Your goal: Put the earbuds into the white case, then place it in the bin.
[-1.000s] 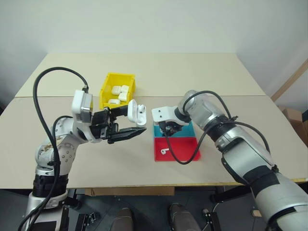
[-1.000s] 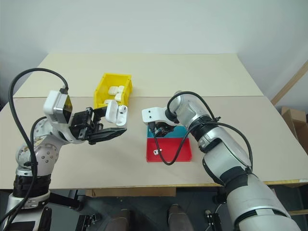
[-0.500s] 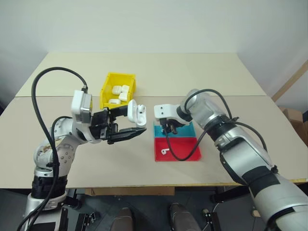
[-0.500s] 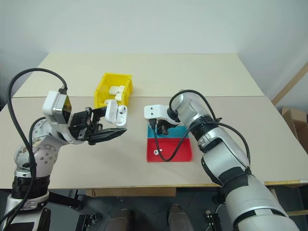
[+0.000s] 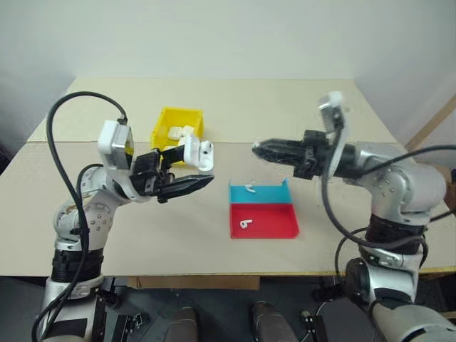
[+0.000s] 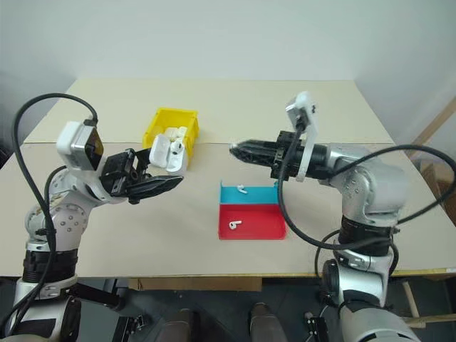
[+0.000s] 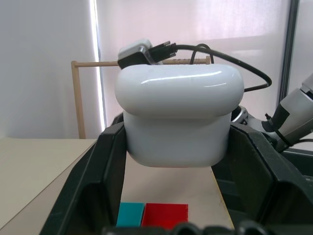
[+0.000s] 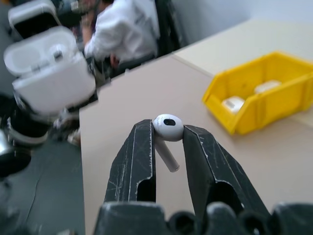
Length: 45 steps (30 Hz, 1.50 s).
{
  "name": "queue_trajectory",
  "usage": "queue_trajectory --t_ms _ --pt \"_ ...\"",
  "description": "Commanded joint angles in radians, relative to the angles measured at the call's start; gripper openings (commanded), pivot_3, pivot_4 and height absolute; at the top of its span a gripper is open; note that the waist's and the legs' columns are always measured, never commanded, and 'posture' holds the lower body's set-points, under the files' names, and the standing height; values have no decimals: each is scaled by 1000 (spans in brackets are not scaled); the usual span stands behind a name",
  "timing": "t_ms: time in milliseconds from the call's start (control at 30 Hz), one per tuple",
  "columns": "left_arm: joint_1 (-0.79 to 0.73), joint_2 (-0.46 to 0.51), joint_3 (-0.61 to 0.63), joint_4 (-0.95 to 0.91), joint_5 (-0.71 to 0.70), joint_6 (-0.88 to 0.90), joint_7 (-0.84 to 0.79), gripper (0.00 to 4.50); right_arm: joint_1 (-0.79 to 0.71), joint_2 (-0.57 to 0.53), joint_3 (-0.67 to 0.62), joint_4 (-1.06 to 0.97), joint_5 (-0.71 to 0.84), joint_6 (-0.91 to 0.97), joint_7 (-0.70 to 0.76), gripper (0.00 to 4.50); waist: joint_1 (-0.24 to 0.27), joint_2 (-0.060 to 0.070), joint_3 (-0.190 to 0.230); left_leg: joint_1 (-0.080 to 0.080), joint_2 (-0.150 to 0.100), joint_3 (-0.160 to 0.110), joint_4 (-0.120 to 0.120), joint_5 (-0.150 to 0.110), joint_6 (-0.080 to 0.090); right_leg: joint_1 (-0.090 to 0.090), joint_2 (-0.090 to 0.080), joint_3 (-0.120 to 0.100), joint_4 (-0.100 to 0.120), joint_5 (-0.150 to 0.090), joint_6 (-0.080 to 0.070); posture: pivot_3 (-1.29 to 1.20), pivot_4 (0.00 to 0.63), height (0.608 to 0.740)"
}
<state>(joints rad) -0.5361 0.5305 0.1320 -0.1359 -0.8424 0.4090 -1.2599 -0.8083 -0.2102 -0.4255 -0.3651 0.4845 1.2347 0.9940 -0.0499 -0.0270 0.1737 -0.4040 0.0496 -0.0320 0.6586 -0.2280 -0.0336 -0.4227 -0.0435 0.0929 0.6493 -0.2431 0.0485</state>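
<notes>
Unmarked earbud (image 8: 167,128), unmarked white case (image 7: 178,113)

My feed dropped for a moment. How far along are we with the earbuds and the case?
Midway. Done: the left pincer holds the case up with its lid open. In hand: the right pincer grips one earbud, raised and aimed toward the case. Left: two earbuds lie in the tray; one other is already seated, and the case must go into the bin, which already holds other white cases.
</notes>
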Motion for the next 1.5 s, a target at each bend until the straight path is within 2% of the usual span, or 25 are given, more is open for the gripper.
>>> queue_trajectory --t_ms 33,167,267,433,1367,1400,1500 --pt "-41 -15 -21 14 14 -14 -16 2763 -21 86 -89 -164 153 27 -147 656 0 1 0 0 0 0 0 0 0 0 0 0 0 0 0 0 150 740" --pt "-67 -34 -35 26 21 -12 -20 2763 -75 127 -97 -205 310 114 -262 656 2 1 0 -1 0 1 0 0 0 0 -1 0 -1 0 0 0 150 740" --pt "-79 -40 -37 43 29 -18 -23 2763 -39 115 -19 -245 372 116 -302 656 3 1 0 -1 0 0 0 0 0 0 -1 0 -1 0 0 0 150 740" --pt "-86 -45 -35 61 45 -30 -30 2763 32 73 125 -268 394 56 -351 656 1 1 0 -1 0 0 0 0 0 0 -1 0 -1 0 0 0 150 740" --pt "-97 -63 -23 77 77 -47 -37 2763 120 -76 293 -219 539 -145 -501 656 3 1 0 -1 0 0 0 0 0 0 -1 0 -2 0 0 0 150 740" --pt "-97 -63 -23 77 77 -48 -37 2763 123 -81 294 -218 543 -149 -500 1378 3 1 0 -1 0 0 0 0 0 0 -1 0 -2 0 0 0 150 740" --pt "-96 -62 -24 75 77 -47 -38 2763 127 -97 292 -216 558 -158 -513 2282 3 1 0 -1 0 0 0 0 0 0 -1 0 -2 0 0 0 150 740"
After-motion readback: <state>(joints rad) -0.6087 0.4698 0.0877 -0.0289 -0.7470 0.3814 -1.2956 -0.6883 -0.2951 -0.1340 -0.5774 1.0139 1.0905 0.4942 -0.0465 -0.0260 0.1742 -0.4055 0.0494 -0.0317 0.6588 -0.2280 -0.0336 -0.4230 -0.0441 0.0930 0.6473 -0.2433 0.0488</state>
